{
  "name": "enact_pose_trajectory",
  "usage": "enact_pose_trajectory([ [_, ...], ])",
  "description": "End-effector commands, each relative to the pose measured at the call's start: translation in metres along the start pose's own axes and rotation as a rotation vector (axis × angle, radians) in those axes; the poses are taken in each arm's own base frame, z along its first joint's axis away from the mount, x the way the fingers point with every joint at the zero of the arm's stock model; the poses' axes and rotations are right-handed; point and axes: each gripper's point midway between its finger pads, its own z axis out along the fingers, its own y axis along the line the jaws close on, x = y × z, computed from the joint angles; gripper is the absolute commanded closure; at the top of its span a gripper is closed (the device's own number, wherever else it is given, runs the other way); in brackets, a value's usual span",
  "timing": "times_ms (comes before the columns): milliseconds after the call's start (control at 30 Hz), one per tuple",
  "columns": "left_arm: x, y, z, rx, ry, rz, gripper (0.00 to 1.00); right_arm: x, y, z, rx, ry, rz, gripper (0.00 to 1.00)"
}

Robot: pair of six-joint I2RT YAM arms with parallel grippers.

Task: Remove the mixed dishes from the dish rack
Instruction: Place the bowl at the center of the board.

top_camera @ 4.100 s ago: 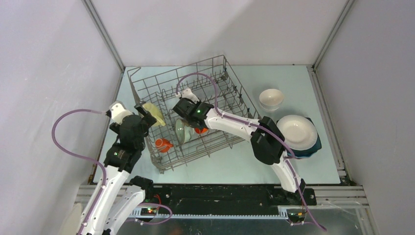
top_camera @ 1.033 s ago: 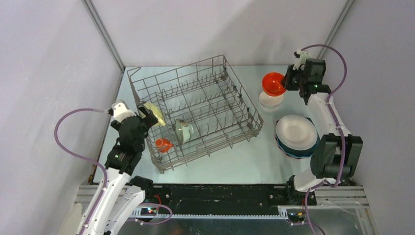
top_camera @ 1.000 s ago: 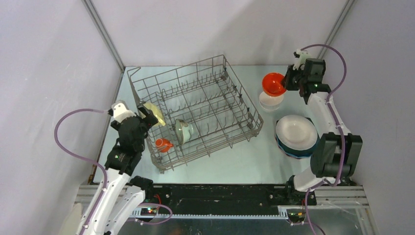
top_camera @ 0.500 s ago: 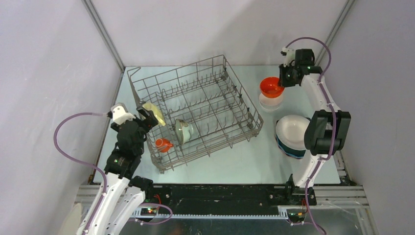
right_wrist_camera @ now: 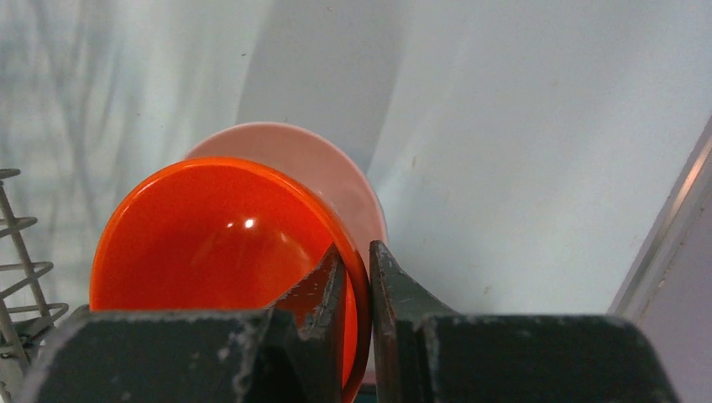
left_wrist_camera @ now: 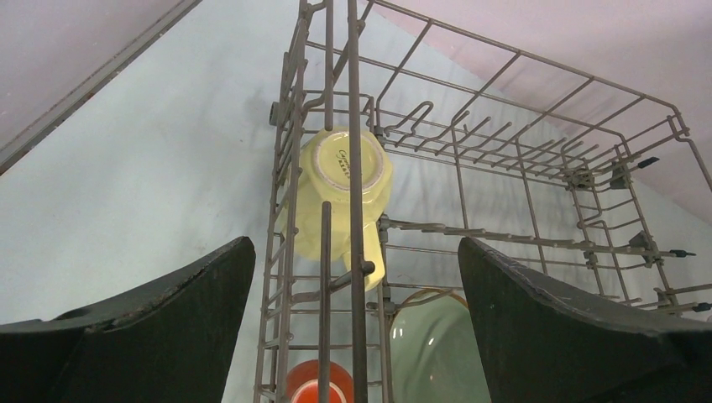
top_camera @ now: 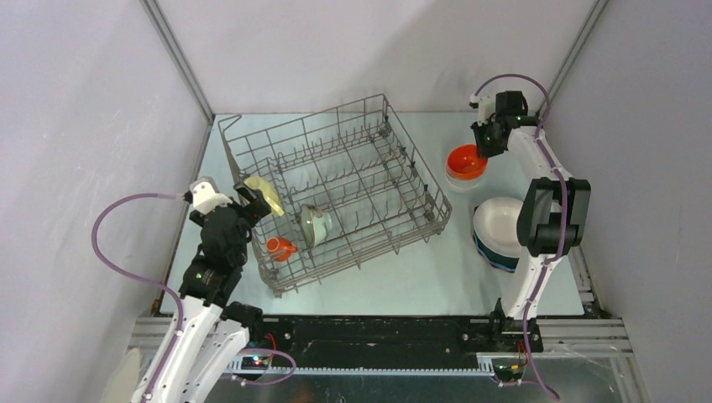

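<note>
Three items left in large grey wire dish rack [top_camera: 361,256] on pale blue tabletop [top_camera: 403,277]: pale green bowl [top_camera: 315,225], pale yellow cup [left_wrist_camera: 340,180], small orange mug [top_camera: 280,248]. Step in hand, prob.: nesting glossy orange bowl [right_wrist_camera: 218,252] into white bowl [top_camera: 464,178], just beyond stacked plates [top_camera: 499,227]. Right fingers [right_wrist_camera: 336,277] clamped on orange rim. Next: lower, release, lift clear. Left fingers [left_wrist_camera: 168,311] wide apart, empty, facing yellow cup thru rack wall.

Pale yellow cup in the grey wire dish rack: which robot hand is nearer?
Left. The left hand hangs open outside the grey wire rack beside the pale yellow cup; the right hand is across the table, pinching an orange bowl by its rim.
</note>
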Motion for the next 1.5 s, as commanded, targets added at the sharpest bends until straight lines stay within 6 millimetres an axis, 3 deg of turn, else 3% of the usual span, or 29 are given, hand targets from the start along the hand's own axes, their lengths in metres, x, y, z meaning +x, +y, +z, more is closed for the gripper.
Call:
enact_pose_trajectory([
  [0,0.01,0.01,0.002,-0.036,0.02,0.032,0.02,-0.022,-0.002,-0.007,0.013,-0.063,-0.088,0.91],
  [167,0.011,0.012,0.003,-0.047,0.023,0.035,0.02,-0.019,0.003,0.0,-0.002,-0.059,-0.138,0.81],
  [367,0.012,0.013,0.003,-0.056,0.025,0.034,0.02,-0.013,0.014,0.012,-0.025,-0.028,-0.23,0.75],
  [600,0.012,0.013,0.004,-0.061,0.03,0.036,0.02,-0.012,0.012,0.012,-0.017,-0.031,-0.244,0.65],
  [833,0.012,0.012,0.004,-0.057,0.032,0.033,0.02,-0.013,0.011,0.01,-0.019,-0.038,-0.24,0.62],
  [967,0.012,0.013,0.003,-0.06,0.033,0.035,0.02,-0.02,0.009,0.003,-0.011,-0.08,-0.203,0.53],
  [1033,0.012,0.013,0.003,-0.057,0.031,0.033,0.02,-0.028,0.011,-0.005,-0.01,-0.129,-0.174,0.44],
  [1067,0.012,0.012,0.003,-0.053,0.033,0.032,0.02,-0.039,0.005,-0.016,0.003,-0.182,-0.159,0.35],
  [1100,0.011,0.011,0.002,-0.05,0.033,0.031,0.02,-0.036,0.004,-0.019,0.004,-0.195,-0.122,0.28],
  [1133,0.012,0.01,0.002,-0.043,0.038,0.032,0.02,-0.045,0.0,-0.031,0.018,-0.256,-0.077,0.08],
  [1167,0.011,0.009,0.001,-0.038,0.038,0.03,0.02,-0.048,-0.002,-0.037,0.023,-0.285,-0.055,0.04],
  [1333,0.005,0.003,-0.007,-0.007,0.055,0.016,0.02,-0.073,-0.003,-0.107,0.037,-0.525,0.091,0.0],
  [1467,-0.013,-0.011,-0.019,0.052,0.052,-0.029,0.02,-0.081,0.003,-0.159,0.052,-0.689,0.191,0.0],
])
